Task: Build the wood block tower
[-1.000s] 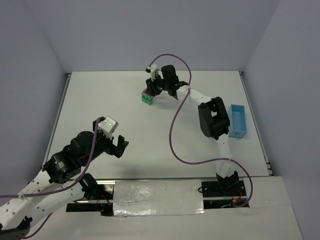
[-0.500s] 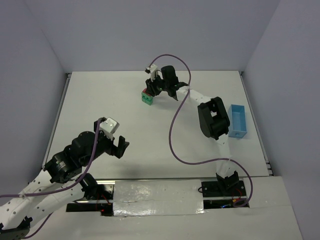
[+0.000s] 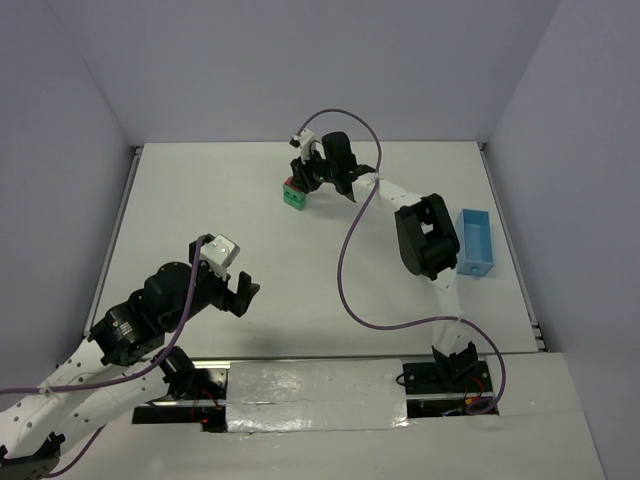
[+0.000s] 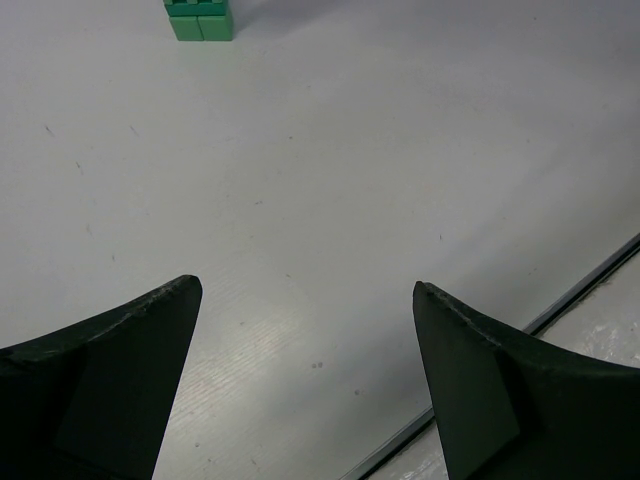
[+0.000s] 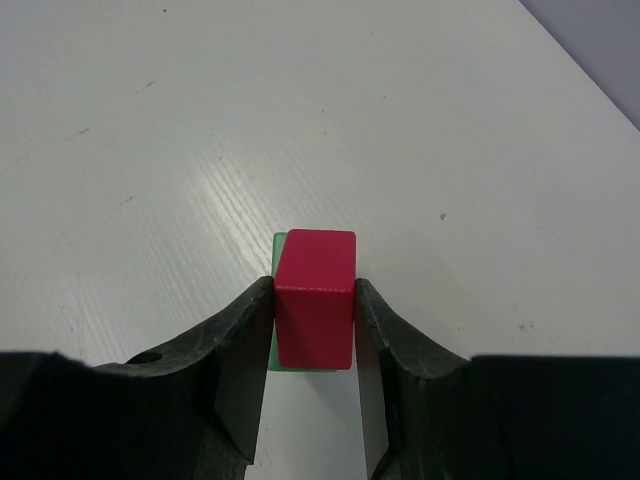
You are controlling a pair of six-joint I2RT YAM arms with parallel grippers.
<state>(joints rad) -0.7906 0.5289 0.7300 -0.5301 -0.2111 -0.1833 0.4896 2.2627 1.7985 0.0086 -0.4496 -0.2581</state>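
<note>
One red block [image 5: 315, 268] sat clamped in our right gripper [image 5: 314, 300] just over the green blocks [image 3: 295, 199] at the far middle of the table [image 3: 200, 215], while our left gripper [image 4: 305, 290] gaped wide, well apart.

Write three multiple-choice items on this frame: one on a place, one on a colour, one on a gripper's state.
1. Where on the table is the light blue tray?
A. At the right side, beside the right arm.
B. At the near left corner.
C. In the middle.

2. What colour is the block between the right gripper fingers?
A. Green.
B. Red.
C. Blue.

3. How is the left gripper?
A. Shut on a block.
B. Open and empty.
C. Shut and empty.

Key:
1 A, the top view shows the tray just right of the right arm.
2 B, the right wrist view shows the clamped block is red.
3 B, its fingers stand wide apart over bare table.
</note>
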